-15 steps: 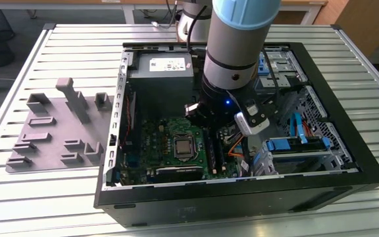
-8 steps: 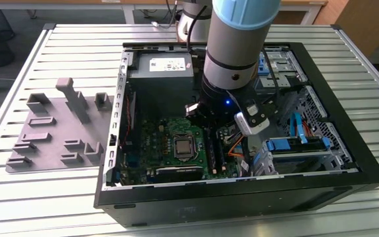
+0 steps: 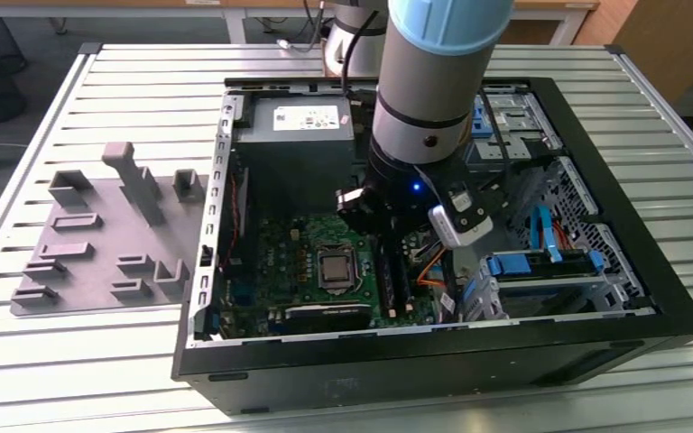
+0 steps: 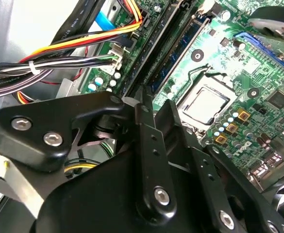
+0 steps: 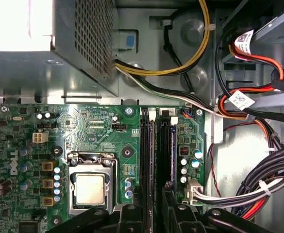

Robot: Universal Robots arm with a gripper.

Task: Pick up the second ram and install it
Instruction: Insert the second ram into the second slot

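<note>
The second ram [image 5: 149, 160] stands on edge along the motherboard slot nearest the processor socket [image 5: 90, 187]. It shows as a thin blue-green strip [image 4: 180, 53] in the second wrist view. My gripper [image 4: 157, 104] hangs low inside the open computer case [image 3: 635, 298], right over one end of that strip, black fingers [image 4: 149, 141] close together on either side of it. In the first wrist view the strip runs straight into my gripper [image 5: 155, 206]. The exterior view shows my gripper [image 3: 377, 221] under the arm's wrist, just above the green motherboard [image 3: 286, 262].
A second long black slot [image 5: 167, 155] runs beside the ram, away from the socket. Bundled cables [image 5: 258, 189] and the power supply [image 3: 304, 122] crowd the case around the board. A grey fixture with blocks [image 3: 94, 244] lies on the slatted table at the exterior view's left.
</note>
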